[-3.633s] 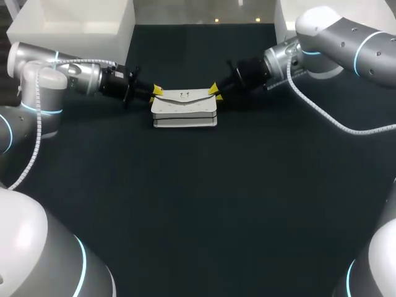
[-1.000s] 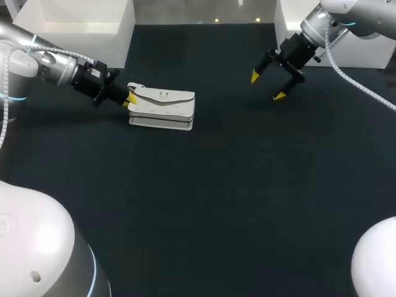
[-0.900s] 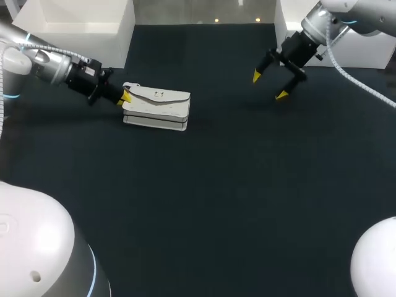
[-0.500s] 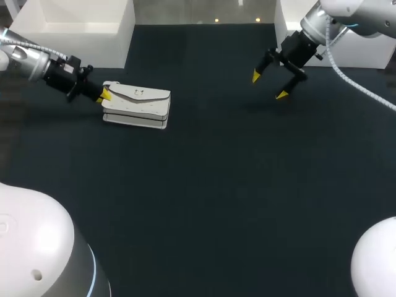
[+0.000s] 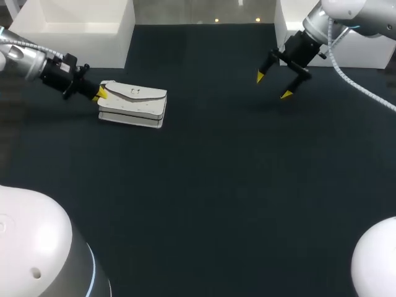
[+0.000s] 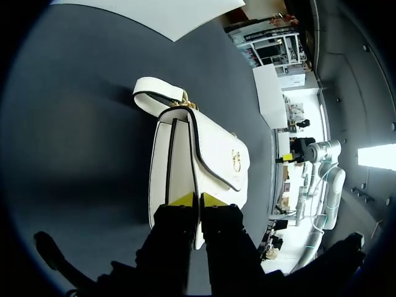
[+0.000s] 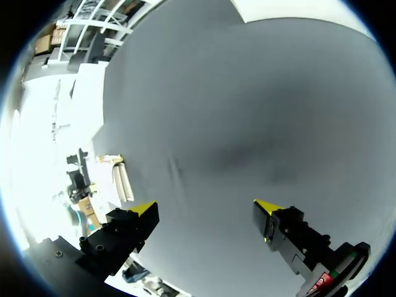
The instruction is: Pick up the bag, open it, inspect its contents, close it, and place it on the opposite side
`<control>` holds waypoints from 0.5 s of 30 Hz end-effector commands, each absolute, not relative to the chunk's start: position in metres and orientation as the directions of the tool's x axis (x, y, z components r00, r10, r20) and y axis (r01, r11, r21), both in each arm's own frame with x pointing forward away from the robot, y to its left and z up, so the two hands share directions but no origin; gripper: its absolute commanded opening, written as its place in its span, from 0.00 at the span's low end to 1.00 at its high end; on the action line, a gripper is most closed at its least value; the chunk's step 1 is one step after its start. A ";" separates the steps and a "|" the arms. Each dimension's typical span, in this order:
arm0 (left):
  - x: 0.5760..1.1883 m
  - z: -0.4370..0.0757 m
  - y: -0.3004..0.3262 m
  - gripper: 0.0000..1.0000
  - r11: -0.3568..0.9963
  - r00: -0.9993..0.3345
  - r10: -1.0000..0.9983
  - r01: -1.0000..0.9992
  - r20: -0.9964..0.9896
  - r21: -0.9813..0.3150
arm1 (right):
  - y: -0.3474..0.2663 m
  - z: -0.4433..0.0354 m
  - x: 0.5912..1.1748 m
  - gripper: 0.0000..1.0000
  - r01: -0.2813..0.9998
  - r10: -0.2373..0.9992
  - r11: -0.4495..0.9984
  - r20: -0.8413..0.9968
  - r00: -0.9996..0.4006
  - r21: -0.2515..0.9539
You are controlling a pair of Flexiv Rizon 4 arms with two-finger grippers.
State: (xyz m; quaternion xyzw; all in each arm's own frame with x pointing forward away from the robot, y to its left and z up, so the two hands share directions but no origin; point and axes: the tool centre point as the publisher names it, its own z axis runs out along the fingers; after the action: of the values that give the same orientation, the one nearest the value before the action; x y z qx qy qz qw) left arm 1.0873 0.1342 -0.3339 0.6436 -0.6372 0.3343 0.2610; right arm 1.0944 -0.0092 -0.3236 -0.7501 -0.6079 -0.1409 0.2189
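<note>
A white bag [image 5: 133, 104] with its flap shut lies at the far left of the table [image 5: 216, 185], its end pinched by the left claw [image 5: 99, 93], seemingly for set-down there, while the right claw [image 5: 273, 85] hangs spread and empty far right.

The bag's [image 6: 162, 179] inside is hidden under its flap [image 6: 218, 151], its near end behind the left gripper [image 6: 197, 199].

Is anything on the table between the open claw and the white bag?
No, nothing visible. Only bare dark table lies between the open right gripper and the bag. The left gripper grips the bag's left end.
</note>
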 end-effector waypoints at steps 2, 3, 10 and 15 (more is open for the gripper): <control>1.085 -0.326 0.164 0.00 -0.030 -0.059 -0.647 -0.994 0.760 -0.103 | -0.042 -0.306 1.092 1.00 0.974 0.876 -0.212 0.427 0.225 -0.080; 1.087 -0.327 0.170 0.00 -0.036 -0.054 -0.649 -0.994 0.759 -0.101 | -0.048 -0.303 1.093 1.00 0.975 0.883 -0.214 0.414 0.220 -0.060; 1.098 -0.332 0.212 0.00 0.017 -0.089 -0.643 -0.995 0.761 -0.101 | -0.075 -0.293 1.099 1.00 0.985 0.952 -0.169 0.263 0.156 0.025; 1.102 -0.335 0.235 0.00 0.009 -0.091 -0.684 -0.993 0.724 -0.116 | -0.088 -0.287 1.101 1.00 0.981 0.969 -0.171 0.193 0.152 0.086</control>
State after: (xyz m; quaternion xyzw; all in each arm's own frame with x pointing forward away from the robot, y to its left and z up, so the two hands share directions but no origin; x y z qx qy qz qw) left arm 1.0937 0.2243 -0.3356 0.6378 -0.6601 0.3289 0.2220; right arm 1.1076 -0.0903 -0.2918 -0.7541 -0.6471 -0.0921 0.0639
